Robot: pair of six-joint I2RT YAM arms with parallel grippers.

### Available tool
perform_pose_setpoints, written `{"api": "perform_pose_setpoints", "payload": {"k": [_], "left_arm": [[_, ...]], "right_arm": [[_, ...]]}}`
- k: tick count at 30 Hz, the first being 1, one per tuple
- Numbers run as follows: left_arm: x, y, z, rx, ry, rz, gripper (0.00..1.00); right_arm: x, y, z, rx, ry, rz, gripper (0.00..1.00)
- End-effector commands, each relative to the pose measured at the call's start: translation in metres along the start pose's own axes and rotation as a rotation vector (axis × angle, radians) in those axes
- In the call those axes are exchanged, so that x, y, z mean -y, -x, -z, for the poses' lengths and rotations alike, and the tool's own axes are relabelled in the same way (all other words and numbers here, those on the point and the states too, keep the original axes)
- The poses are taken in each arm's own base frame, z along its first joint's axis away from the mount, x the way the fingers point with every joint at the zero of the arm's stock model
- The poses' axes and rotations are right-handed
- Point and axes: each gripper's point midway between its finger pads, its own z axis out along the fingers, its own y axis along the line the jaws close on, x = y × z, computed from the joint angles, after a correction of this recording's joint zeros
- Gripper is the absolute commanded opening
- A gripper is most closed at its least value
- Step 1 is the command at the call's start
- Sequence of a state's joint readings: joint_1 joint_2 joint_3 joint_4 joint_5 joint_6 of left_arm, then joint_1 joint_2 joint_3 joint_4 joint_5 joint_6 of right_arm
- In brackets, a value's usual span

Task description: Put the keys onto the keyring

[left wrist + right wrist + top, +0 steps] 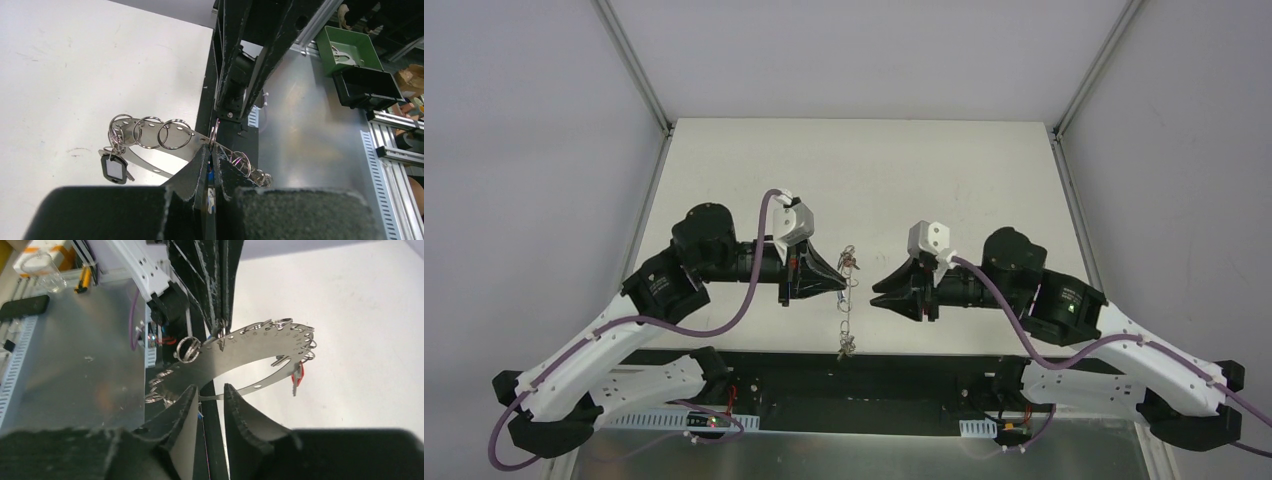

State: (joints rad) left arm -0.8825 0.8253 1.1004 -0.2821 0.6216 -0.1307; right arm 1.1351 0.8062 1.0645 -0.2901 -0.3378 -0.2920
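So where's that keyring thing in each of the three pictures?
Top external: the keyring hangs at centre, a thin vertical chain.
Left wrist: keyring left of centre, a strip carrying rings.
Right wrist: keyring curves across the centre.
Shared landmark: the left gripper pinching it, seen in all three.

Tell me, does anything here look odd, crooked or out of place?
Nothing looks spilled or broken. The one oddity is the keyring, a perforated metal band strung with rings: the left pincer is shut on it mid-length, and it bows in a curve with a red key dangling from one end. The right pincer stands open beside it.
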Motion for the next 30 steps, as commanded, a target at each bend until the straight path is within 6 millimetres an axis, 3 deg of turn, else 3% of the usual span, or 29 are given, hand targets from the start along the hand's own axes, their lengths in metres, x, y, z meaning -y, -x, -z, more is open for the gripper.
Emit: {"api": "perform_pose_setpoints", "payload": {"k": [1, 7, 10, 24, 30], "left_arm": [[0.016, 0.012, 0.004, -0.012, -0.074, -0.016, 0.00], [0.017, -0.011, 0.005, -0.116, -0.085, 0.063, 0.00], [0.018, -0.020, 0.002, -0.158, -0.099, 0.103, 0.00], [0.027, -0.032, 0.000, -0.252, -0.162, 0.180, 0.00], [0.026, -0.032, 0.002, -0.285, -0.158, 0.172, 0.00]], "right_arm": [[0.005, -0.027, 0.013, -0.190, -0.050, -0.046, 0.24], [-0.001, -0.029, 0.021, -0.215, -0.046, -0.087, 0.45], [-0.006, -0.025, 0.019, -0.196, -0.016, -0.096, 0.51], [-0.024, -0.010, -0.008, -0.172, 0.154, -0.071, 0.47], [-0.025, 0.007, -0.019, -0.073, 0.184, -0.040, 0.44]]}}
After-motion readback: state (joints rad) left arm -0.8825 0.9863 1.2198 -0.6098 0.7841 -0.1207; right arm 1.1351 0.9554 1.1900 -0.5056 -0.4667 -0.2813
